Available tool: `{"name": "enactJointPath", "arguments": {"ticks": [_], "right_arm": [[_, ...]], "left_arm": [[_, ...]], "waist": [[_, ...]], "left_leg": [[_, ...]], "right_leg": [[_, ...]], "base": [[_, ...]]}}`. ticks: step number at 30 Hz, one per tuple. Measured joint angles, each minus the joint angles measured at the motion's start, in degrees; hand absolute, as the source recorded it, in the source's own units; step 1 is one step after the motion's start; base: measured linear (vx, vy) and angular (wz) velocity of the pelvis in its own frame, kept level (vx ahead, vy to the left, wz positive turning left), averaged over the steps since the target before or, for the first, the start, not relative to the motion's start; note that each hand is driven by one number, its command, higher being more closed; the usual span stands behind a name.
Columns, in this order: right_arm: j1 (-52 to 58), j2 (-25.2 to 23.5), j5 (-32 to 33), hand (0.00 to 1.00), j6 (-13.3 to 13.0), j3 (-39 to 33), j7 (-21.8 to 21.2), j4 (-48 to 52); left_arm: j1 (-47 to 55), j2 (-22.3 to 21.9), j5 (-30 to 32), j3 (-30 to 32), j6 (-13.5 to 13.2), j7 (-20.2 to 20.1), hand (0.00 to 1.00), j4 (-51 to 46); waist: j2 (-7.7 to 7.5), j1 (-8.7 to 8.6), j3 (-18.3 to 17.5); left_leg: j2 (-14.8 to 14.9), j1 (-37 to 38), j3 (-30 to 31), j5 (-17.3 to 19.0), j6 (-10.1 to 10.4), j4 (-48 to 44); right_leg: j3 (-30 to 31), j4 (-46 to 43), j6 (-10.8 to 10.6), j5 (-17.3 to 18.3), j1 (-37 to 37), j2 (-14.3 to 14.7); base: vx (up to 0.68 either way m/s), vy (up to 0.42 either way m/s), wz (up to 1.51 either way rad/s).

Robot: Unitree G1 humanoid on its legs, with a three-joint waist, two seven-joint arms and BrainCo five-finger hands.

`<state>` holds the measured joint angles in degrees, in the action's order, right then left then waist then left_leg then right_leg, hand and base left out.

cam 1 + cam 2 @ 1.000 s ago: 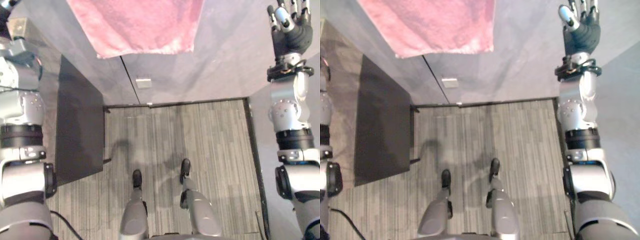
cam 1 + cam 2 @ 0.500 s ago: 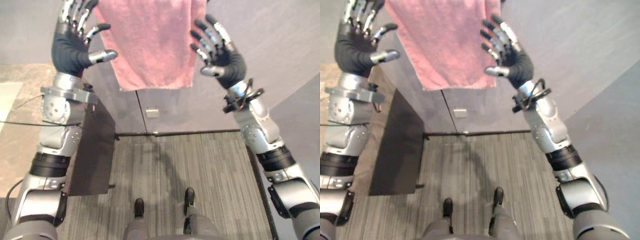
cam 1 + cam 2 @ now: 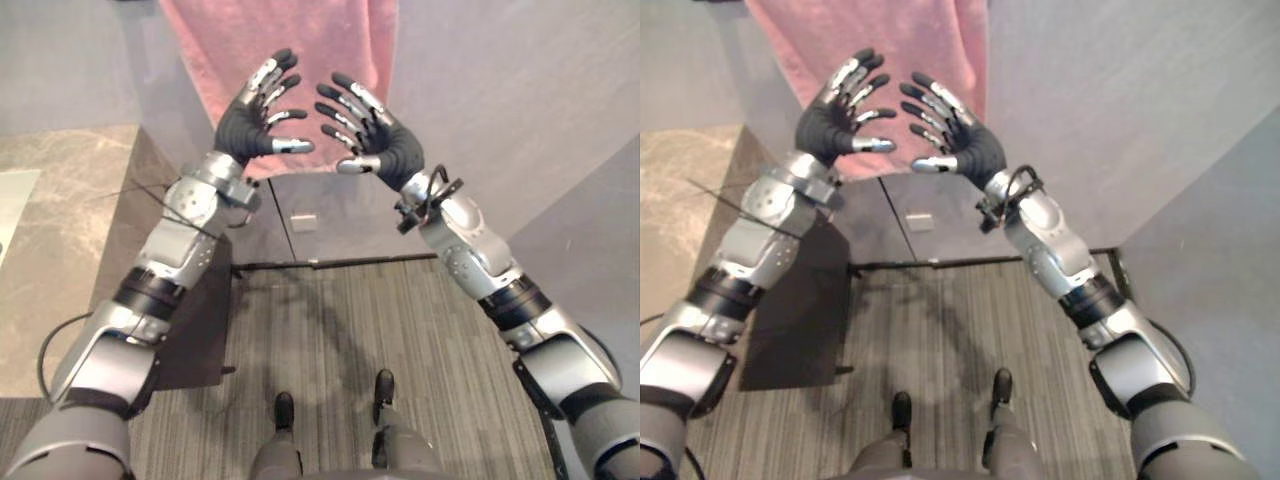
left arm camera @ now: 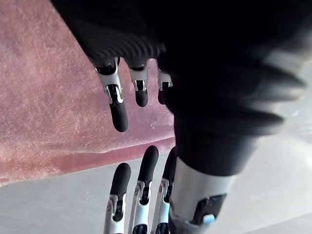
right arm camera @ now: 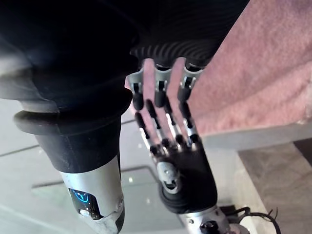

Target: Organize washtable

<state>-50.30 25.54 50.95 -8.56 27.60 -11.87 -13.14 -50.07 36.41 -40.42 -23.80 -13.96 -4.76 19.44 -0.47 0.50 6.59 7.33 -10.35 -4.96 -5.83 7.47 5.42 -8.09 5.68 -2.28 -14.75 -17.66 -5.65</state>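
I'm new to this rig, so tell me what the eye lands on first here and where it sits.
The left hand and right hand stand out first: both up at the centre, fingers spread, palms facing each other, holding nothing. Behind them a pink towel hangs down a grey wall. At lower left, a dark panel stands at the edge of the striped carpet.
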Motion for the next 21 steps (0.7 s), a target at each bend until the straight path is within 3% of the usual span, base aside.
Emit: {"name": "enactJointPath", "arguments": {"ticks": [7, 17, 21], "right_arm": [[-6.8, -3.4, 0.2, 0.0, -0.1, -0.2, 2.3, -4.4], [-16.9, -5.8, 0.3, 0.0, -0.6, -4.1, 4.2, -9.5], [-18.1, -5.7, 0.4, 0.0, -1.4, -5.0, 4.5, -10.3]], "left_arm": [[-9.0, -0.6, 0.0, -0.4, 0.0, 1.5, 0.0, 7.6], [-23.7, -0.9, 0.0, 2.3, 0.0, 4.2, 0.0, 17.7], [-26.0, -1.0, 0.0, 3.6, 0.0, 4.9, 0.0, 20.5]], "waist": [[0.04, -1.23, 0.3], [0.03, -1.4, 6.6], [0.04, -1.64, 7.1]], "left_leg": [[-0.3, -1.8, -0.4, 0.0, 0.0, 0.0], [-0.3, -4.1, -0.5, -1.0, -0.2, 0.0], [-0.3, -5.4, -0.4, -1.0, -0.2, 0.0]], "right_leg": [[0.3, 0.0, 0.0, -0.4, -2.0, -0.3], [0.4, 0.0, 0.5, -1.4, -4.6, -0.2], [0.4, 0.0, 0.4, -1.5, -5.8, -0.3]], "base": [[-0.01, 0.051, -0.01], [-0.03, 0.04, -0.01], [0.01, 0.056, 0.02]]}}
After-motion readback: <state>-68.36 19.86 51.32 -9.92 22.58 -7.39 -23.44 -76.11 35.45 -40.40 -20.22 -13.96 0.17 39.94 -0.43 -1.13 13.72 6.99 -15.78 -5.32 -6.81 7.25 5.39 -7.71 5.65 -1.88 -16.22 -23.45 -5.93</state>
